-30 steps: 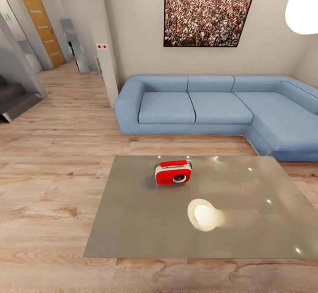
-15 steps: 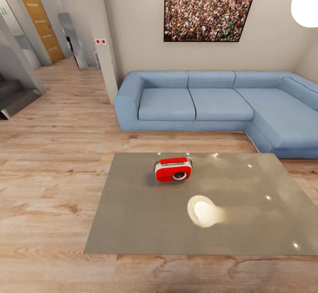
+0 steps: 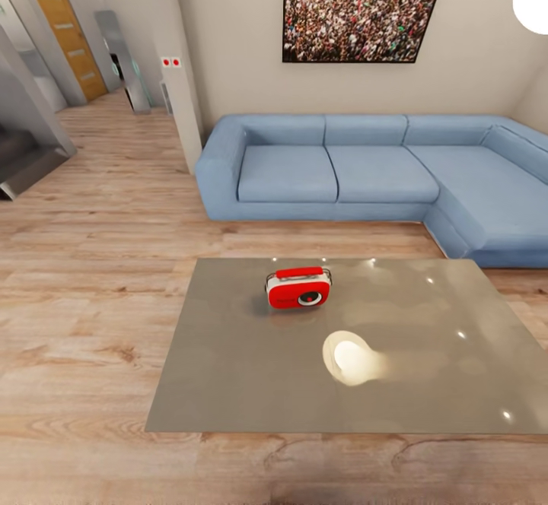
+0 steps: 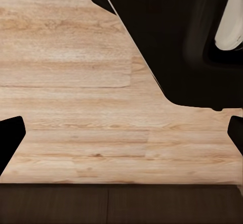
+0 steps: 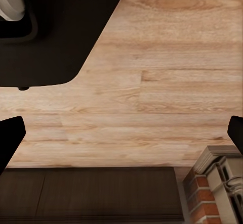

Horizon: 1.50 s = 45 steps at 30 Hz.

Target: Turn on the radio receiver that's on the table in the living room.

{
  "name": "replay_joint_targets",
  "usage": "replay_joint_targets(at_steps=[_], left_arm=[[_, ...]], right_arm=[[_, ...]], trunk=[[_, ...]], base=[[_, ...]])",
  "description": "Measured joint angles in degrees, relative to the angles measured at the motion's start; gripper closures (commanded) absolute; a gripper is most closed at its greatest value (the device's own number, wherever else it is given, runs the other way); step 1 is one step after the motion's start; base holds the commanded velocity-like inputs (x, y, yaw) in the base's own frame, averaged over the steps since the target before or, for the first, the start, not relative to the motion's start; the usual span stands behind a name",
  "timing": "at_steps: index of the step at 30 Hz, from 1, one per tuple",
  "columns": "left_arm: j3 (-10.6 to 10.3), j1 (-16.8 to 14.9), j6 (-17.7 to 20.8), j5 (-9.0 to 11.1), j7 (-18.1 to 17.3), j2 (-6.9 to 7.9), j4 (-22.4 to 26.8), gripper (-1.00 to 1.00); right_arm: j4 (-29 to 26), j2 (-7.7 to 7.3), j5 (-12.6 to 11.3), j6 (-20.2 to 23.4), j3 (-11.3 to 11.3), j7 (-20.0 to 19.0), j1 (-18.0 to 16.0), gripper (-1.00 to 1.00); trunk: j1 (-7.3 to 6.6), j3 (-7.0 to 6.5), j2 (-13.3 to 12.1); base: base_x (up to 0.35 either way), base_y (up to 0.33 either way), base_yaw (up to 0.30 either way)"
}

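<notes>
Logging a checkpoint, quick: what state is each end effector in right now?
Left end effector: open, holding nothing.
Right end effector: open, holding nothing.

so count is: one radio receiver on one table, one blue sofa, one framed crowd picture, one wooden door, two red wall switches

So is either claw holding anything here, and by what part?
Nothing is held. Both claws, left and right, are open over bare floor; the radio receiver sits untouched on the table.
</notes>
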State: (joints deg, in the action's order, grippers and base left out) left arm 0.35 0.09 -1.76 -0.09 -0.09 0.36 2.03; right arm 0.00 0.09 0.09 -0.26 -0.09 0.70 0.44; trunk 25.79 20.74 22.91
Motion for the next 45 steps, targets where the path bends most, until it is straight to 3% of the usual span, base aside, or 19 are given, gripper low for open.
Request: replay_joint_targets(at_steps=[45], left_arm=[[-0.03, 0.00, -0.01, 0.00, 0.00, 0.04, 0.02, -1.00]], right_arm=[[0.00, 0.00, 0.00, 0.00, 0.00, 0.00, 0.00, -1.00]], trunk=[[0.00, 4.05, 0.00]], base=[[0.000, 0.000, 0.000]])
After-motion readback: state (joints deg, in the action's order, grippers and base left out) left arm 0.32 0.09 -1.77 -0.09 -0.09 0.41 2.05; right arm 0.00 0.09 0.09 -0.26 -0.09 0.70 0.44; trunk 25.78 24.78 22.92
